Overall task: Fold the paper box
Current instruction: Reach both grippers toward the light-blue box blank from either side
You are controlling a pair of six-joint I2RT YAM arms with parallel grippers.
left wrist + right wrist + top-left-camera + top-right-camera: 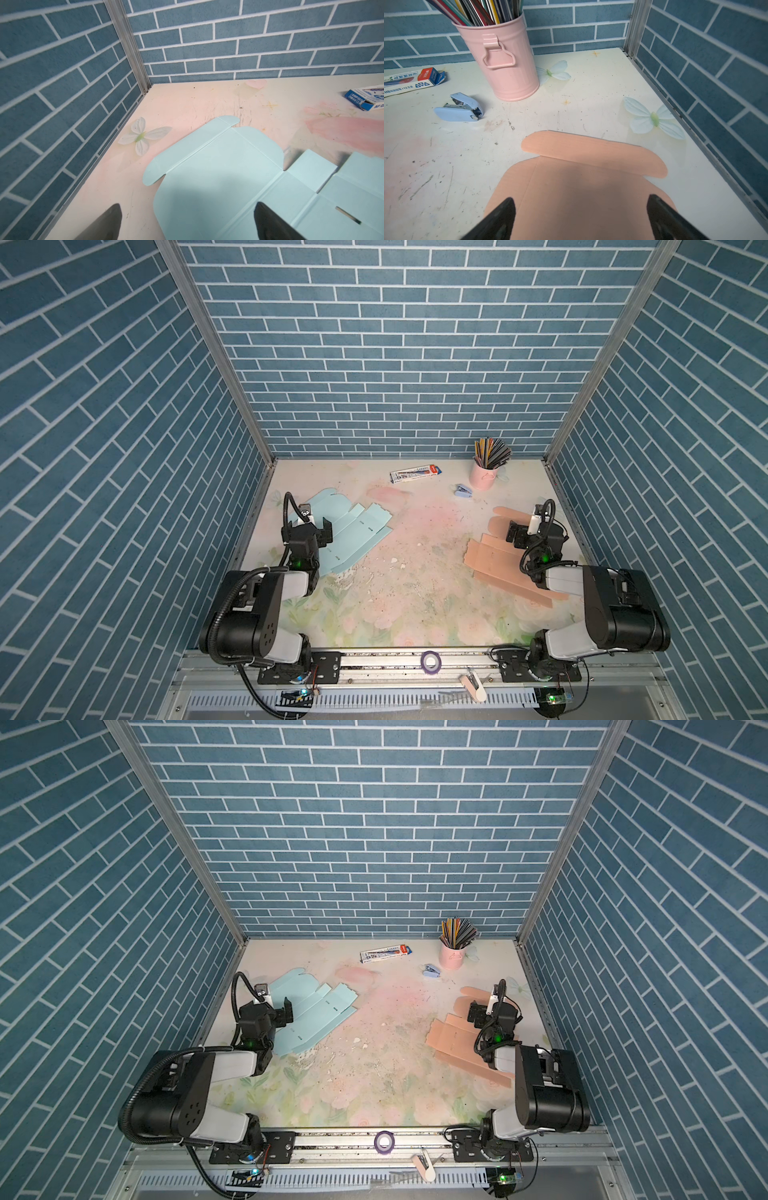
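Two unfolded paper box sheets flat on the floral table, well apart, scuffed centre between them. On the left side, near the left wall, blue blank, flaps spread, slots visible. On the right side, near the right wall, peach blank, long rounded flap toward the back wall. Left gripper spread wide above the wall-side end of the blue blank, nothing between the jaws; in the left wrist view, one fingertip over the sheet, its mate over bare table just off the sheet edge. Right gripper likewise wide open, both fingertips over the peach blank, nothing pinched. Contact with either sheet: cannot tell. At the back right, pink bucket upright, full of pencils; small blue stapler just beside it; pencil carton further left, lying flat. Purple tape roll on the front rail between the two arm bases.
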